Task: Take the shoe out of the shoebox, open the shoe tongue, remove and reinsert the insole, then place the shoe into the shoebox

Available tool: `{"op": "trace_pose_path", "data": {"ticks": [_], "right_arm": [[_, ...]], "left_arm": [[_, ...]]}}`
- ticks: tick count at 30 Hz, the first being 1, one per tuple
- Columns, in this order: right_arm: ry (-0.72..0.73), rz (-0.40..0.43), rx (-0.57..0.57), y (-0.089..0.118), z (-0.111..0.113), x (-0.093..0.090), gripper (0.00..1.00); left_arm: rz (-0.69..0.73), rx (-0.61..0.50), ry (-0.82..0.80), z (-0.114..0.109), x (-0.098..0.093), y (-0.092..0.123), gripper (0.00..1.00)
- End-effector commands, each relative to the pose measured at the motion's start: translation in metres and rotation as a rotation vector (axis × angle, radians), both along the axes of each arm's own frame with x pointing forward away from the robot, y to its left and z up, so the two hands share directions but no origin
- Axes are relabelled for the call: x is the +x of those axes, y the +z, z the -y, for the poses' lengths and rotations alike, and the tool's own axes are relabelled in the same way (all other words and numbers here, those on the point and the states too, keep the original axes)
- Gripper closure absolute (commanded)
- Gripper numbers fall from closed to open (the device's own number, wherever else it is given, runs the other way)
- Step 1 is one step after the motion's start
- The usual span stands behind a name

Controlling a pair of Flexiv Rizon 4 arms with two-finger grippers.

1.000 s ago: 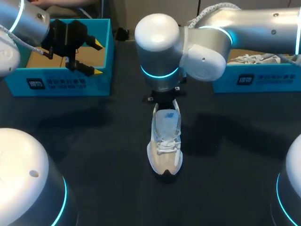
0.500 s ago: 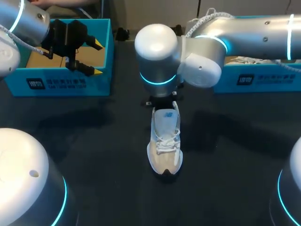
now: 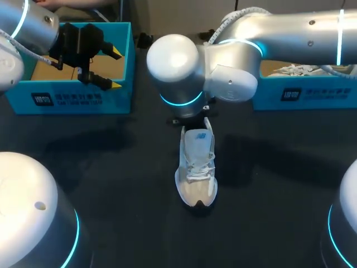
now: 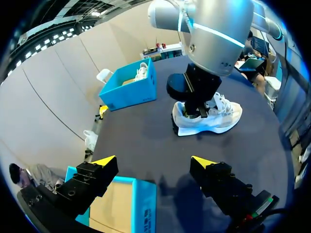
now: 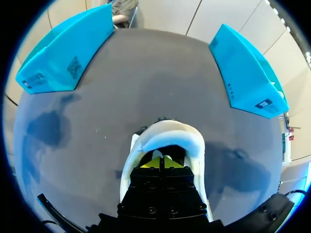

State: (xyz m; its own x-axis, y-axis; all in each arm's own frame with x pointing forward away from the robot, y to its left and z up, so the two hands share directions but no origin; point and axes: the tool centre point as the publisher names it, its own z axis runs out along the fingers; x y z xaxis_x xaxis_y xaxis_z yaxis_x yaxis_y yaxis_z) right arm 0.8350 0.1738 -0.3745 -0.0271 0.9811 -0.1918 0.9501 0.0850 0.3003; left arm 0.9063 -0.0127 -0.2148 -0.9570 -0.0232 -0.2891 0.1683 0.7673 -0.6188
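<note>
Shoe [image 3: 195, 167] stands upright, right gripper [image 5: 160, 162] inside its heel opening with tips pressed together; left gripper [image 3: 115, 68], well apart from the shoe, is spread wide.

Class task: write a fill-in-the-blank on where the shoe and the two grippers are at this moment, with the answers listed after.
1. The right gripper has its yellow tips inside the ___.
2. That shoe stands on the dark ___, outside both boxes.
3. The left gripper hangs over a blue shoebox with its fingers ___.
Missing words: shoe; table; open.
</note>
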Motion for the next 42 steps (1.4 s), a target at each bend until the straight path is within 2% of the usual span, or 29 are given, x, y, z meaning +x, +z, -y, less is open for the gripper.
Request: {"op": "trace_pose_path", "data": {"ticks": [1,6,17,21,24,28,30,38,39,42], "right_arm": [[-0.004,-0.005,-0.053,-0.008,-0.003,-0.003,1.00],[-0.026,-0.061,-0.106,-0.023,-0.001,-0.008,1.00],[-0.006,-0.104,-0.043,-0.037,-0.010,-0.011,1.00],[-0.019,-0.114,-0.028,-0.019,-0.006,-0.018,1.00],[-0.052,-0.151,-0.033,-0.006,-0.002,-0.023,1.00],[-0.093,-0.179,0.037,0.008,0.004,-0.031,1.00],[-0.107,-0.237,0.050,0.012,0.007,-0.035,1.00],[-0.100,-0.362,0.174,0.025,0.005,-0.049,1.00],[-0.086,-0.429,0.191,0.025,0.005,-0.053,1.00],[-0.076,-0.496,0.245,0.025,0.004,-0.060,1.00]], "left_arm": [[-0.001,0.003,-0.001,0.000,0.000,0.000,0.00],[-0.001,0.003,-0.001,0.000,0.000,0.000,0.00],[-0.001,0.003,-0.001,0.000,0.000,0.000,0.00],[-0.001,0.003,-0.001,0.000,0.000,0.000,0.00],[-0.001,0.003,-0.001,0.000,0.000,0.000,0.00],[-0.001,0.003,-0.001,0.000,0.000,0.000,0.00],[-0.001,0.003,-0.001,0.000,0.000,0.000,0.00],[-0.001,0.003,-0.001,0.000,0.000,0.000,0.00],[-0.001,0.003,-0.001,0.000,0.000,0.000,0.00],[-0.001,0.003,-0.001,0.000,0.000,0.000,0.00]]}}
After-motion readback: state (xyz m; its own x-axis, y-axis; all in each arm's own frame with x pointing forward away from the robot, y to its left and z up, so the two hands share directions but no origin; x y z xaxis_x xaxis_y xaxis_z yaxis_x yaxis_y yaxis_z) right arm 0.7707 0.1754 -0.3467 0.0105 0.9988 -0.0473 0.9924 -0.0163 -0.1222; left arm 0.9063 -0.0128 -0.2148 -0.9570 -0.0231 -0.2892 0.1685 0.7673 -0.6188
